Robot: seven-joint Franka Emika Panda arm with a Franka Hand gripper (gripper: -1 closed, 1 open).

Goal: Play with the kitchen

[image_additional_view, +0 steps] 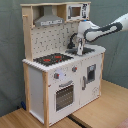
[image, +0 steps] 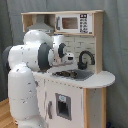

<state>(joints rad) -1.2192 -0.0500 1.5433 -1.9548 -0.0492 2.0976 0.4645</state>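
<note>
The kitchen [image_additional_view: 60,75], a white-panel and light-wood toy standing on a wooden surface, has my gripper [image_additional_view: 80,48] low over its sink [image_additional_view: 86,50] beside the black tap [image: 85,59]; finger state unclear, so I'd descend slowly, avoiding the tap.

– What colours do you see on the kitchen [image_additional_view: 60,65]?

– White panels edged in pale wood. Your hob [image_additional_view: 52,59] is black with red rings, and the hood [image_additional_view: 48,20] above it is grey.

– And the wall behind?

– White, patterned with rows of small dark dots in the second exterior view. The tap [image: 85,59] is black.

– The arm [image: 30,65]?

– White with dark grey joints. The curtain [image_additional_view: 10,50] behind looks grey-green, though you may read it as plain grey.
</note>
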